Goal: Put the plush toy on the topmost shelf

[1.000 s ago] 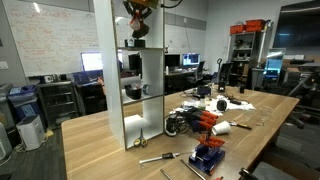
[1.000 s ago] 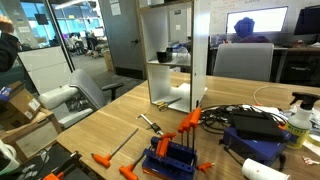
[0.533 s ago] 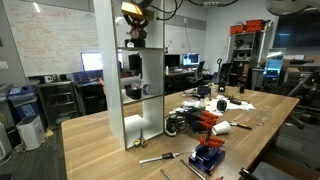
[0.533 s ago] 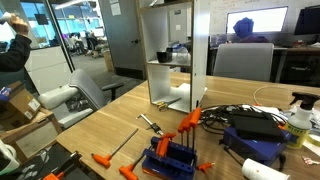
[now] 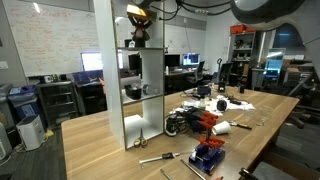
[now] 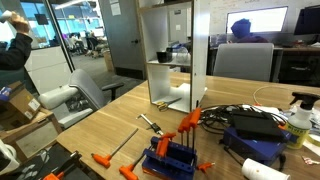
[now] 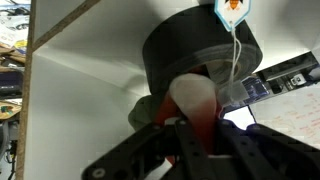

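Note:
In the wrist view my gripper (image 7: 195, 135) is shut on the plush toy (image 7: 192, 100), orange-red with a pale patch. A dark round object (image 7: 200, 50) lies just beyond it, and a white board of the shelving unit (image 7: 70, 110) fills the left. In an exterior view the gripper (image 5: 138, 22) is high up at the white shelving unit (image 5: 103, 80), with the toy (image 5: 136, 12) showing dark reddish-brown below the gripper's orange-yellow part near the frame's top edge. The unit's top is cut off there. In an exterior view the topmost shelf (image 6: 168, 8) shows only as an edge from below, and the gripper is not in view.
A dark cup (image 6: 165, 56) stands on a middle board and a white object (image 5: 131, 92) on a lower one. The wooden table (image 5: 100, 150) carries an orange-and-black tool cluster (image 5: 200, 121), a blue-and-red blocky object (image 5: 208, 157), orange-handled tools (image 6: 170, 150) and cables. A person sits at the upper right (image 6: 12, 45).
The arm's large upper link has swung into view at the top right. The gripper with the toy has shifted only slightly near the top of the shelving unit.

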`<control>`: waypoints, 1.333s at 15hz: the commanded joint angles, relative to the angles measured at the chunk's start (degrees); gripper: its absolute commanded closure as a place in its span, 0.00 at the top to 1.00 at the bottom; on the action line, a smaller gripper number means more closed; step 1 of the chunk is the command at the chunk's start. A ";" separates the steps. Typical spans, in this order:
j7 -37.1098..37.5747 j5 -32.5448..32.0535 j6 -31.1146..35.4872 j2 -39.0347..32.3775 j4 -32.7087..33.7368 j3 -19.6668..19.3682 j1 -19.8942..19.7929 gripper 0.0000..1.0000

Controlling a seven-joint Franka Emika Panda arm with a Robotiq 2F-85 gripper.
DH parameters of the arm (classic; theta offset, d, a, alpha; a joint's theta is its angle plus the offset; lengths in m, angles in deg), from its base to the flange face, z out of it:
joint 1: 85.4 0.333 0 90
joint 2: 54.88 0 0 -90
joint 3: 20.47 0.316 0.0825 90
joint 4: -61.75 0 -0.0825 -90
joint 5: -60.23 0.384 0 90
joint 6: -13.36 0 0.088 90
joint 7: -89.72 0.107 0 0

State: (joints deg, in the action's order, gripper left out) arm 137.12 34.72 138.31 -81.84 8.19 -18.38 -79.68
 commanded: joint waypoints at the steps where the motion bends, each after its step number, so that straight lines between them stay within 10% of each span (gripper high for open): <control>1: -2.56 0.71 -3.53 -4.36 8.54 0.20 -0.03 0.12; 5: -3.78 0.91 -5.67 -6.93 12.21 0.50 -0.02 0.12; 6: -4.04 1.29 -6.24 -7.67 13.11 0.73 -0.10 0.44; 14: -5.58 1.60 -10.60 -10.37 17.03 1.26 -0.36 0.96; 20: -6.50 1.40 -15.10 -8.85 16.84 1.45 0.02 1.00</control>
State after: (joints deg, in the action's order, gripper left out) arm 132.88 34.96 126.65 -90.48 21.94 -17.62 -79.69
